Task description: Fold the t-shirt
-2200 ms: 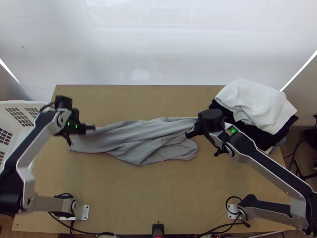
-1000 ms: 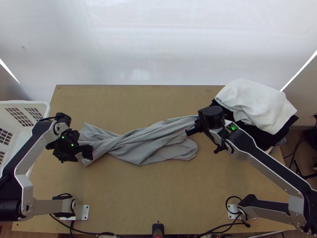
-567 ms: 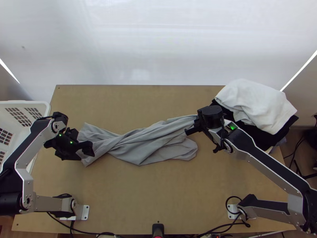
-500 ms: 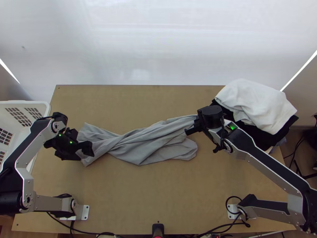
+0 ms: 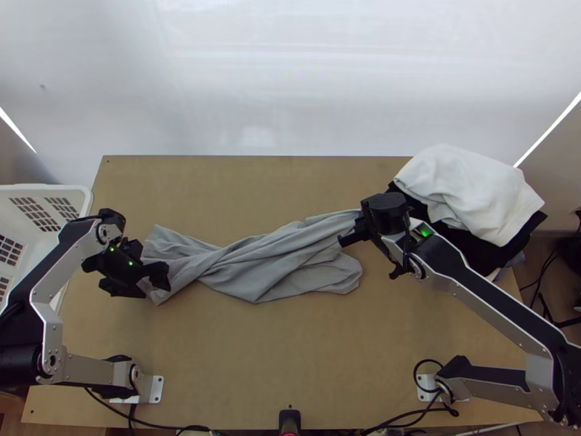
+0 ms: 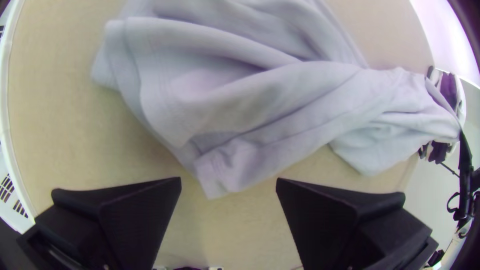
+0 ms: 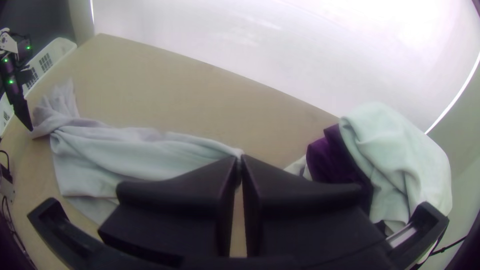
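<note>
Grey t-shirt (image 5: 276,258), twisted, looks soft, light, floppy; we'd take its loose corner (image 6: 220,177) with left hand (image 6: 228,181), spread near t-shirt. Right hand (image 7: 239,157) pinches t-shirt's opposite end.

On your light wooden table (image 5: 290,363) lies the long twisted grey fabric t-shirt (image 5: 269,265); to its left you have the white perforated plastic basket (image 5: 47,190), to its right a rumpled white cloth (image 5: 468,192) on a black cloth (image 5: 476,254).

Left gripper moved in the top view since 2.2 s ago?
Yes. The left gripper is lower in the top view, nearer the left arm's base plate.
</note>
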Robot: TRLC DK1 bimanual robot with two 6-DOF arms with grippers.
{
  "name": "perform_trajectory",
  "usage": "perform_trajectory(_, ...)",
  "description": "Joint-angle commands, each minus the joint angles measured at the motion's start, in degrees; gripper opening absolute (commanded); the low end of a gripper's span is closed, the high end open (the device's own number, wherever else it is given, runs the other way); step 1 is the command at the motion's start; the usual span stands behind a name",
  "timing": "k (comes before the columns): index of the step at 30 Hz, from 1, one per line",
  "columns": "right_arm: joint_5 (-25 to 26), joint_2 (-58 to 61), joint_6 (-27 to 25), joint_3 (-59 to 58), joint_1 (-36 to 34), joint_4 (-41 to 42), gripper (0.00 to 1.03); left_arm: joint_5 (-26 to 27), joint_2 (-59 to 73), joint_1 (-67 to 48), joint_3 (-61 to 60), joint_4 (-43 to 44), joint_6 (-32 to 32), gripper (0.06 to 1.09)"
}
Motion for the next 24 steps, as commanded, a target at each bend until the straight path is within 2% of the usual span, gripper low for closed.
perform_trajectory(1,0.0,0.1,0.1,0.0,0.0,0.1,0.03,0.2,1.2,-1.5,0.2,0.5,-2.0,0.97)
perform_trajectory(4,0.0,-0.1,0.1,-0.1,0.0,0.1,0.03,0.3,2.1,-2.0,0.4,0.9,-3.4,0.96)
perform_trajectory(6,0.0,-0.2,0.1,-0.2,0.0,0.1,0.03,0.8,2.5,-1.9,0.7,1.4,-4.1,0.91)
perform_trajectory(8,0.0,-0.3,0.1,-0.3,0.0,0.1,0.03,1.9,2.6,-1.6,0.7,1.8,-4.3,0.9)
perform_trajectory(11,0.0,-0.4,0.2,-0.4,0.0,0.1,0.03,2.0,2.6,-1.6,0.5,3.1,-5.3,0.78)
perform_trajectory(16,0.0,-0.5,0.1,0.1,-0.1,0.1,0.03,2.0,1.4,-0.9,0.1,6.9,-6.5,0.33)
perform_trajectory(17,0.0,-0.6,0.0,0.2,-0.2,0.1,0.03,2.0,0.8,-0.7,-0.1,8.1,-6.5,0.19)
perform_trajectory(18,0.0,-0.8,0.0,0.2,-0.5,0.2,0.03,1.9,0.2,-0.5,-0.3,9.3,-6.9,0.09)
perform_trajectory(24,0.0,-1.1,0.2,0.5,-2.3,0.2,0.03,1.9,-0.7,0.4,-0.7,9.3,-6.7,0.09)
